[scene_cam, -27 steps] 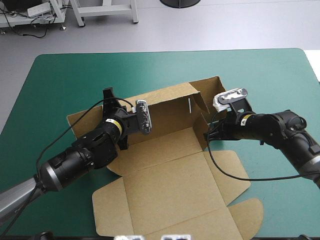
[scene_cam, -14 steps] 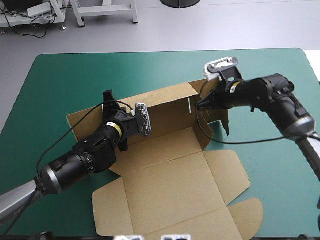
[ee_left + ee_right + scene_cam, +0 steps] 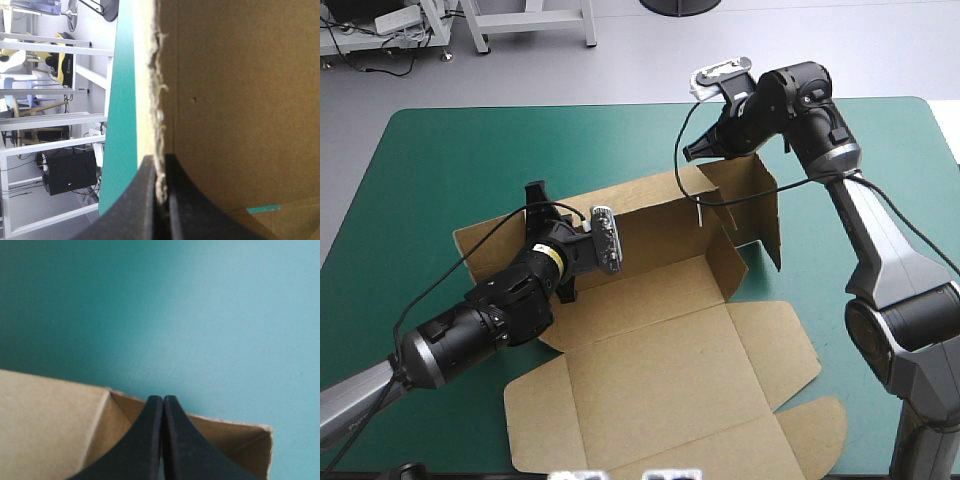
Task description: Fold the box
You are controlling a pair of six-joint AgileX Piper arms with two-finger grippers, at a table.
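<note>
The brown box [image 3: 660, 390] lies half-formed on the teal-green bench [image 3: 450, 150] — far wall raised, near panels flat. The left hand [image 3: 160, 167] is clamped on that wall's top edge, toward the box's left end. The right hand [image 3: 163, 402] — fingers pressed together, empty — hovers over the box's far right corner.

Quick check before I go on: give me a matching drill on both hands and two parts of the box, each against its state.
1 left hand
2 right hand
3 far wall
4 near panel

A lies flat on the teal-green cover
B shut, gripping nothing
C stands upright
D shut on the box's edge

Pairs: 1-D, 2-B, 3-C, 4-A
</note>
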